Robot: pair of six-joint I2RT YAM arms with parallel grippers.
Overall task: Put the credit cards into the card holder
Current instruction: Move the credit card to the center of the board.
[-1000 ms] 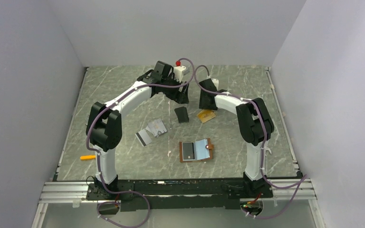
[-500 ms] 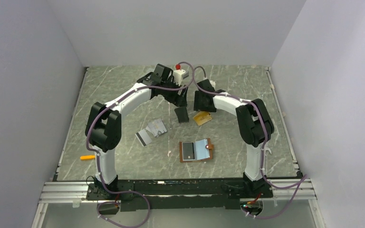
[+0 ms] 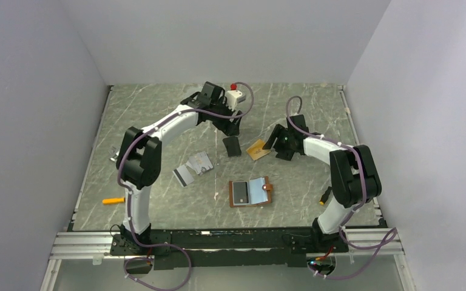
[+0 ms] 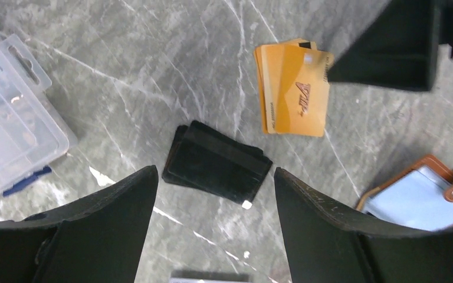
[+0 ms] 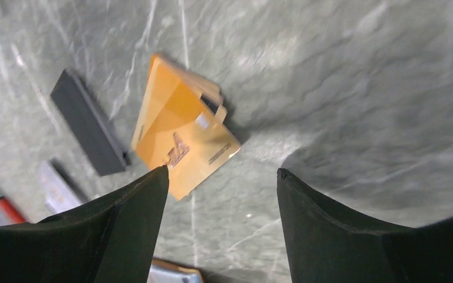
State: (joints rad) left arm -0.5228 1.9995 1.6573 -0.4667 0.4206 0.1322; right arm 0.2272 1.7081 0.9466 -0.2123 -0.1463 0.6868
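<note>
A small stack of orange credit cards (image 3: 258, 149) lies mid-table and also shows in the left wrist view (image 4: 295, 88) and the right wrist view (image 5: 183, 138). Silver-grey cards (image 3: 193, 167) lie to the left. The brown card holder (image 3: 250, 192) lies open nearer the arms, with a card in its left sleeve. My left gripper (image 3: 232, 128) is open and empty above a small flat black rectangle (image 4: 215, 162). My right gripper (image 3: 274, 140) is open and empty, just right of the orange cards, its fingertips (image 5: 164, 171) at their edge.
A clear compartment box (image 4: 12, 130) sits under the left arm at the back. An orange tool (image 3: 111, 200) lies near the table's left front. The black rectangle (image 3: 232, 146) lies between the silver and orange cards. Grey walls enclose three sides.
My right arm swung its elbow out to the right and its gripper moved across to the right of the orange cards. My left wrist shifted slightly right. The orange cards slid slightly left; the other cards stay put.
</note>
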